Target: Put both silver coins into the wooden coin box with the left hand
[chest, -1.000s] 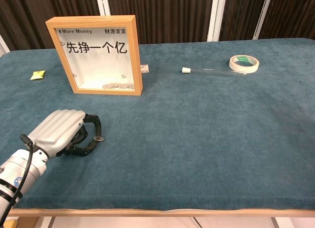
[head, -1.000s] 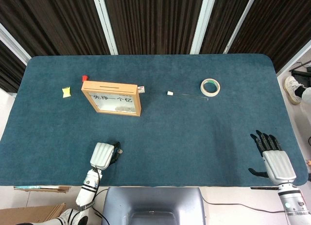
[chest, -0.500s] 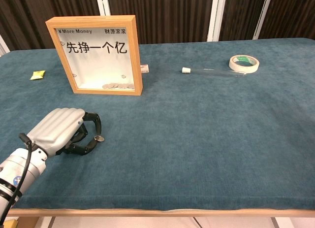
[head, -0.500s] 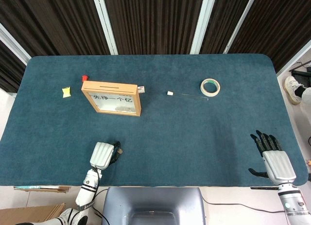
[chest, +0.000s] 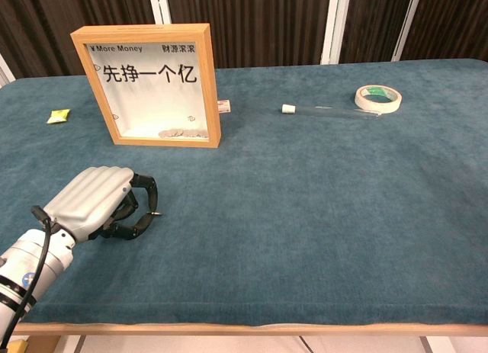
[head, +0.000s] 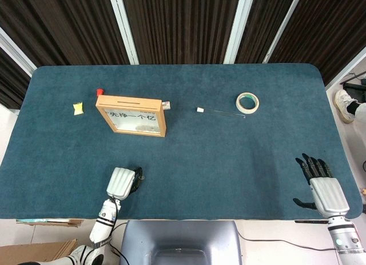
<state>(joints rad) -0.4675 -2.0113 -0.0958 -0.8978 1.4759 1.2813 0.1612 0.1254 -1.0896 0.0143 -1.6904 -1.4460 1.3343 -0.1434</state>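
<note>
The left robot hand (chest: 103,203), fingers curled low on the near-left desk (chest: 320,216), appears to pinch a silver coin (chest: 157,213) edge-on — a thin grip that could slip before reaching the far wooden coin box (chest: 149,86); the right robot hand (head: 320,182) rests open.

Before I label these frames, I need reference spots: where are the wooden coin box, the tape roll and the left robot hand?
wooden coin box (chest: 211,86): chest view, on its right wooden frame edge.
tape roll (chest: 377,98): chest view, on its near rim.
left robot hand (chest: 97,199): chest view, on its grey back.
</note>
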